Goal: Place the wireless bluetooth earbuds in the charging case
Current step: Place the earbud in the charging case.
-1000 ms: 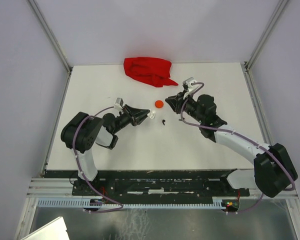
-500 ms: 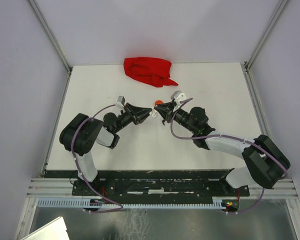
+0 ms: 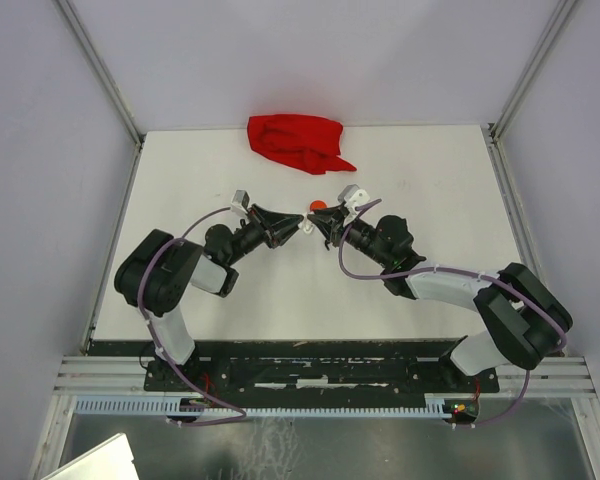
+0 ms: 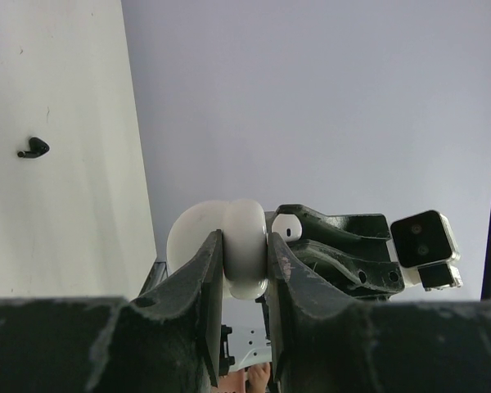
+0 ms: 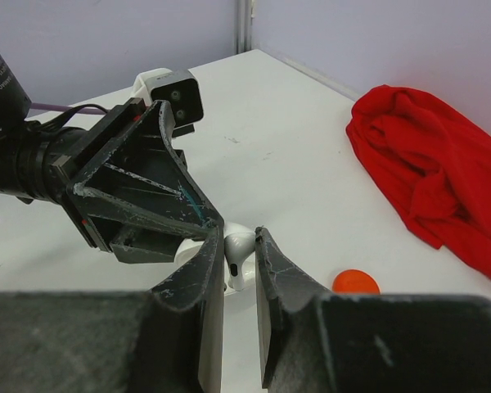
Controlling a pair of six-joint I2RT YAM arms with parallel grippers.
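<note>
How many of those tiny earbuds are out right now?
2. One white earbud is pinched in the right gripper, right by the white case held by the left gripper. One black earbud lies loose on the table. More may be hidden from view.

Top camera sits high over the near edge, looking down on the whole worktop from far off. Left wrist camera looks close along the left hand, rolled sideways so the worktop stands at its left edge. Right wrist camera looks close along the right hand, cloth beyond. All three share mid-worktop where the hands meet. Both wrist views show the case and earbud.
</note>
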